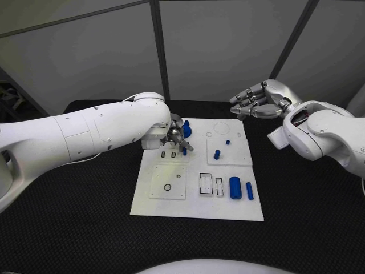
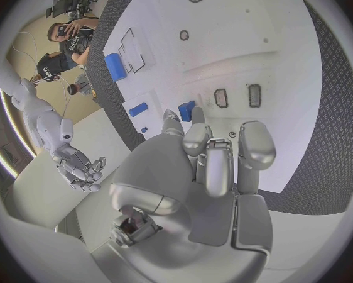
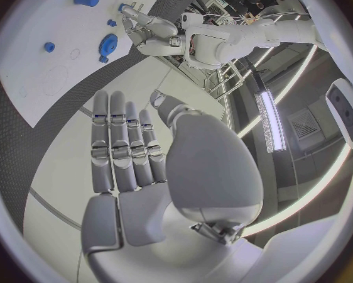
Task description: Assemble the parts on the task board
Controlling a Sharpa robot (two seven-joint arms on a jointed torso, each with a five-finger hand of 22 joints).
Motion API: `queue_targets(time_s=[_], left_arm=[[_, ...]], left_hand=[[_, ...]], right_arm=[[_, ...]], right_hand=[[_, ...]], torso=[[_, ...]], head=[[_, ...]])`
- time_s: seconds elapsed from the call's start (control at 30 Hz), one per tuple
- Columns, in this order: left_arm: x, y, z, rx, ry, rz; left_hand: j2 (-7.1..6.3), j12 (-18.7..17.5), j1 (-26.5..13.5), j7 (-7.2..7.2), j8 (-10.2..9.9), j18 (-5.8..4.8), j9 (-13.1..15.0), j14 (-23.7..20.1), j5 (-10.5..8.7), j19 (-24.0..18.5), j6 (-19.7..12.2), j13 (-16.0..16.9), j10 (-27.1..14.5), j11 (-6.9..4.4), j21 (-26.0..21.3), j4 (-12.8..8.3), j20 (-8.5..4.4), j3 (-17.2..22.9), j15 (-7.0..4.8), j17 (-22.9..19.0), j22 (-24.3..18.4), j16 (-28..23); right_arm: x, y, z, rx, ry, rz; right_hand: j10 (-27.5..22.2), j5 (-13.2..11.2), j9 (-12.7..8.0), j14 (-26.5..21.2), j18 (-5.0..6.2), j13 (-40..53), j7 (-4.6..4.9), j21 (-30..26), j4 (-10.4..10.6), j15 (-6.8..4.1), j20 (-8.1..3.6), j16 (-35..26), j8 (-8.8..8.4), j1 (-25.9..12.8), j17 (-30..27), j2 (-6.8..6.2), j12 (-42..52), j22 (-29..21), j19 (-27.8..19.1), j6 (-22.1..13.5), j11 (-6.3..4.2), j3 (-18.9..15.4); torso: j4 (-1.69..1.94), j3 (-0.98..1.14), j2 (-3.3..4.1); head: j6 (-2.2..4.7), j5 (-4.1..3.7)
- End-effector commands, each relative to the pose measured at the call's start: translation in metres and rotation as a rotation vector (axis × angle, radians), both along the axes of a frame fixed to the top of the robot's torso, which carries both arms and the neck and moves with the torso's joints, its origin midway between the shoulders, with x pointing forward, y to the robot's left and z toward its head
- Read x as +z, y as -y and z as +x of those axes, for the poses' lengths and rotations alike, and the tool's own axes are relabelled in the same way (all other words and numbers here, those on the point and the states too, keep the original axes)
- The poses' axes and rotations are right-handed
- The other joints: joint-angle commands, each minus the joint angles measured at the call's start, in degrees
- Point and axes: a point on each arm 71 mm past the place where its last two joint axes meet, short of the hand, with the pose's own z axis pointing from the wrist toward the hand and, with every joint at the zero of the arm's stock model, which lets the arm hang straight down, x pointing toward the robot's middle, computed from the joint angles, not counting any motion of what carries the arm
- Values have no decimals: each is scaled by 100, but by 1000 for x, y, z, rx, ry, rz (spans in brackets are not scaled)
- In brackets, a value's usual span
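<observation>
Silver left robot hand (image 1: 177, 136) touches a blue part (image 1: 186, 131); right robot hand (image 1: 259, 100) empty, fingers apart.

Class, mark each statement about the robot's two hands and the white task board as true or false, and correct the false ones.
1. The left hand is over the far left part of the task board. True.
2. The right hand holds a blue part. False: it is empty, fingers apart, off the board's far right corner.
3. Two blue cylinders lie side by side near the board's right edge. True.
4. The task board lies on a white table. False: the table is black.
5. A blue part sits at the left hand's fingertips. True; whether it is gripped cannot be told.
</observation>
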Motion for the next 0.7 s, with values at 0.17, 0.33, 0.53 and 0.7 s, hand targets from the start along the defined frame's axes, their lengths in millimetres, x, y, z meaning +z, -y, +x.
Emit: queue_targets(time_s=[0.17, 0.33, 0.53, 0.7], left_arm=[[1, 1, 0, -17, 0, -3], [1, 2, 0, -21, 1, -8], [0, 2, -2, -14, -29, -45], [0, 1, -5, 9, -59, -93]], left_hand=[[105, -56, 192, -23, -78, -46, 61, 453, 13, -43, 45, 24, 12, 10, -15, -160, -5, 115, 3, 952, 3, 16], [215, -95, 437, -51, -138, -43, 101, 456, 13, -53, 58, 36, 14, -15, -25, -394, -19, 239, -14, 960, 4, 21], [455, -178, 886, -62, -302, -36, 154, 455, 1492, -90, 3, 54, 7, -39, -57, -831, -54, 465, -33, 963, -15, 20], [546, -149, 972, -55, -273, -35, 327, 458, 1804, -110, 7, 110, 41, -29, -74, -1040, -40, 575, -23, 979, -19, 31]], right_arm=[[2, -2, -1, 15, 3, -10], [1, -2, -1, 14, 3, -11], [1, -2, -1, 14, 0, -13], [1, -2, -1, 16, -5, -16]], right_hand=[[-39, 39, -9, -2, 46, -12, 8, -41, -19, 21, 49, -40, -26, -38, -8, 20, -30, -12, -2, -53, -5, -21], [-39, 39, -9, -2, 46, -12, 8, -41, -19, 21, 49, -40, -26, -38, -8, 20, -30, -12, -2, -53, -5, -21], [-43, 47, -8, -2, 46, -22, 10, -58, -19, 24, 52, -56, -26, -39, -13, 30, -28, -23, 2, -53, -2, -18], [-58, 53, -10, -8, 44, -37, 16, -84, -15, 31, 58, -79, -30, -54, -20, 27, -30, -39, 3, -66, 5, -25]], torso=[[2, -2, -4], [4, 0, -3], [5, 2, -5], [8, -2, -6]], head=[[-14, 5], [-20, 5], [-43, 4], [-56, 2]])
